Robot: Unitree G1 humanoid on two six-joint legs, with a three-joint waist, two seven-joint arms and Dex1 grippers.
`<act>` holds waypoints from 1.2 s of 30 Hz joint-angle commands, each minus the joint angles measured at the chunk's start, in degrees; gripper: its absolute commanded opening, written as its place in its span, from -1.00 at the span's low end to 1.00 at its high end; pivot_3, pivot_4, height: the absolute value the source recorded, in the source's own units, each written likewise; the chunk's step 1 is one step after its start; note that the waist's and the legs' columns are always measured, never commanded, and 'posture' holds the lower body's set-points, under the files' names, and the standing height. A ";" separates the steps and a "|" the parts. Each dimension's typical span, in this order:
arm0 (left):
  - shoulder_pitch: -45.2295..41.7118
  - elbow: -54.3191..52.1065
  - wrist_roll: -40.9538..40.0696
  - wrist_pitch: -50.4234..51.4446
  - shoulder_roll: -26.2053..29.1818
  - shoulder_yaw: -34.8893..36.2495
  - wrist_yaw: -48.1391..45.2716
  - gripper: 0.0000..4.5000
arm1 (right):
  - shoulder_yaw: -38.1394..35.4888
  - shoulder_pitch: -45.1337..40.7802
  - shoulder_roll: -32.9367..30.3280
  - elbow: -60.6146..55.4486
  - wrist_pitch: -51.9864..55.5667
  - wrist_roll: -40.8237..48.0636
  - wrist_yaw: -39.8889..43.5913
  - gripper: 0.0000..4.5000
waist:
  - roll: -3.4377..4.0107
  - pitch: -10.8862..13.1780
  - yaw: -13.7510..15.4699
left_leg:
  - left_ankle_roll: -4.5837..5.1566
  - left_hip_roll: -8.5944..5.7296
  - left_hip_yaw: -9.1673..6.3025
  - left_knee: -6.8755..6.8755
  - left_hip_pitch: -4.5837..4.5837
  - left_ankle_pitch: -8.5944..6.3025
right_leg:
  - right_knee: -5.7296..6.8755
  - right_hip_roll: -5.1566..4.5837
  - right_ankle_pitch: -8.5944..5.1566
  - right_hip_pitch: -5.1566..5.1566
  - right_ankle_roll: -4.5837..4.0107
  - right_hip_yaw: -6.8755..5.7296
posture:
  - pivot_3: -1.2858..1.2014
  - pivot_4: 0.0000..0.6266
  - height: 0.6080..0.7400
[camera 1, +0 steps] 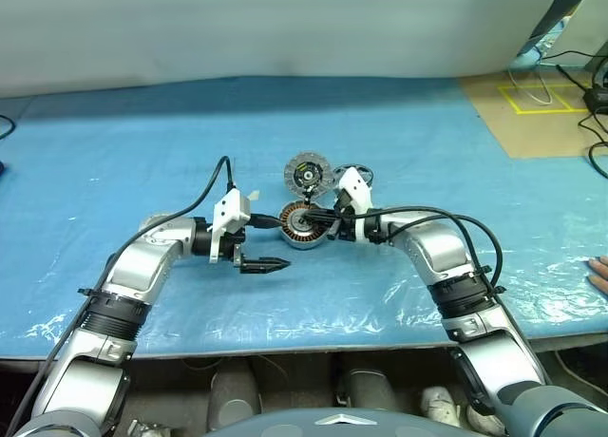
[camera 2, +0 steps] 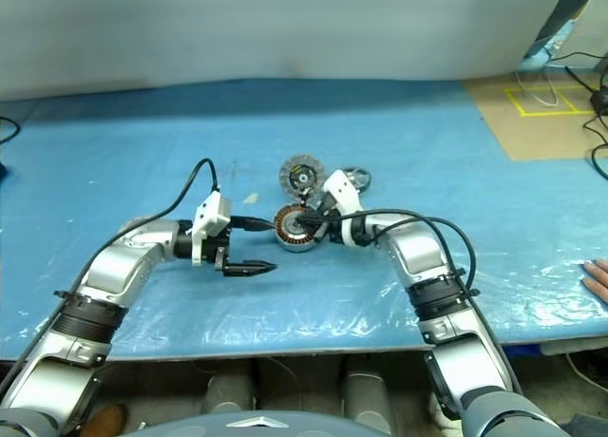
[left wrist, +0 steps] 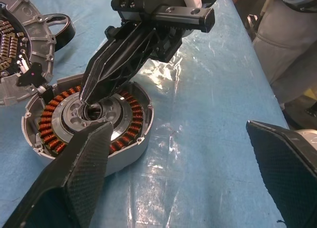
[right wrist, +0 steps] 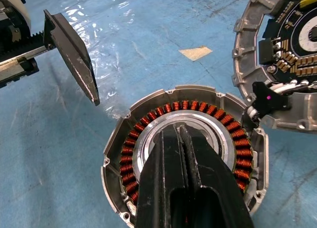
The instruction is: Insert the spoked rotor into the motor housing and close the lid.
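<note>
blue table sheet (camera 1: pixel 399 152): closed right fingers (right wrist: pixel 179 131) over motor housing (left wrist: pixel 126 139) hub, lid (camera 1: pixel 308 174) behind; left fingers (left wrist: pixel 89 153) open.

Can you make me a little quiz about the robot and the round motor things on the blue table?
1. True or false: the right gripper is shut, with its tips at the hub of the housing.
2. Which gripper is open? A: the left gripper. B: the right one. C: both.
3. Fill the gap: the lid lies ____ the housing, not on it.

Key: 1 true. 2 A. 3 beside.
</note>
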 commanded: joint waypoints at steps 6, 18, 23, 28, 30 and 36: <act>-0.80 -0.72 -0.21 -0.68 0.10 0.34 -0.05 1.00 | 0.30 -1.14 0.73 -0.08 -1.38 -0.14 -0.15 -0.99 | 0.00 0.00 0.07 | 0.00 0.00 0.00 -0.04 0.00 0.00 | -0.01 0.00 0.00 0.00 0.01 -0.01 | 0.03 -0.52 1.00; -0.71 -0.78 -0.29 -0.68 -0.03 0.21 -0.16 1.00 | -4.01 -2.48 -1.74 2.01 -1.85 0.68 -0.36 -0.99 | 0.00 0.00 0.09 | 0.00 -0.01 0.00 -0.05 0.00 0.00 | -0.03 0.00 0.00 0.00 0.01 -0.01 | 0.03 -0.52 1.00; -0.90 -0.68 -0.23 -0.64 -0.02 0.11 -0.30 1.00 | -2.89 -1.37 -4.56 0.98 -2.28 0.05 1.74 -0.99 | 0.00 0.01 0.11 | 0.00 -0.01 0.00 -0.06 0.00 0.00 | -0.03 0.00 0.00 0.00 0.01 -0.01 | 0.03 -0.52 1.00; -0.67 -0.86 -0.26 -0.53 0.21 0.12 -0.50 1.00 | -1.97 -0.30 -5.23 -1.38 -1.23 1.71 4.16 -0.99 | 0.00 0.01 0.08 | 0.00 -0.01 0.00 -0.06 0.00 0.00 | -0.03 0.00 0.00 0.00 0.01 -0.02 | 0.03 -0.52 1.00; -0.56 -0.98 -0.27 -0.47 0.25 0.11 -0.53 1.00 | -0.90 0.31 -4.92 -2.53 -0.74 1.96 5.13 -0.99 | -0.01 0.01 -0.03 | 0.00 -0.01 0.00 -0.06 0.00 0.00 | -0.03 0.01 0.00 0.00 0.01 -0.01 | 0.03 -0.52 1.00; -0.23 -1.35 -0.38 -0.44 0.52 0.26 -0.69 1.00 | 0.52 -0.52 -3.62 -3.07 -1.66 1.08 4.86 -0.99 | -0.01 0.01 0.12 | 0.01 -0.01 0.00 -0.04 0.00 0.00 | -0.02 -0.01 0.00 0.00 0.00 -0.01 | 0.03 -0.52 1.00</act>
